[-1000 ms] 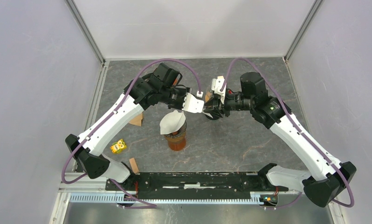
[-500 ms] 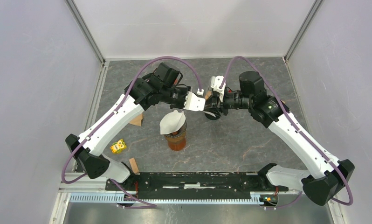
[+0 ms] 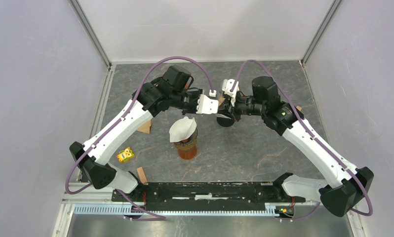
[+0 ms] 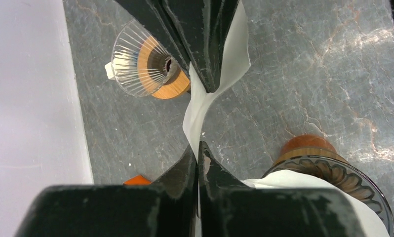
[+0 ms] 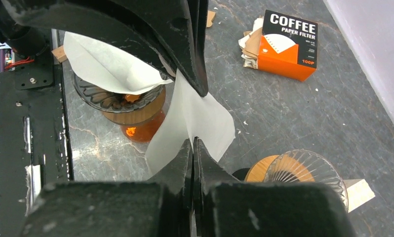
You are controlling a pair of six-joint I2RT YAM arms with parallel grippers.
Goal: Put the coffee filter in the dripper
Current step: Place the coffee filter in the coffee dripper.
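- The grey stone-look table (image 3: 264, 148) is flat and hard, with thin brown lines running through it.
- Two white and black arms reach in and meet in the middle, up above the table.
- A see-through orange pot (image 3: 187, 149) stands near the middle. A glass dripper with a wavy rim (image 5: 103, 101) sits on top of it, and it already has a white paper (image 3: 181, 129) in it.
- An orange and black cardboard box (image 5: 289, 44) of filters lies further off, with torn brown bits beside it.
- An empty clear glass dripper (image 4: 140, 64), ribbed and with a round wooden ring, is on the table close under the grippers. I think this is the one to fill. I cannot tell if it stands straight.
- The white paper coffee filter (image 5: 197, 118) is up in the air and not in any dripper yet.
- The left gripper (image 4: 199, 148) is pinched tight on one edge of the filter. The right gripper (image 5: 192, 143) is pinched tight on the other edge.
- The filter looks very light, thin and floppy, and it bends where it hangs. I think a hard pull from both sides would rip it. It is best held gently by the edges, then opened into a cone.
- A small yellow thing (image 3: 125, 155) lies far off by the left arm.
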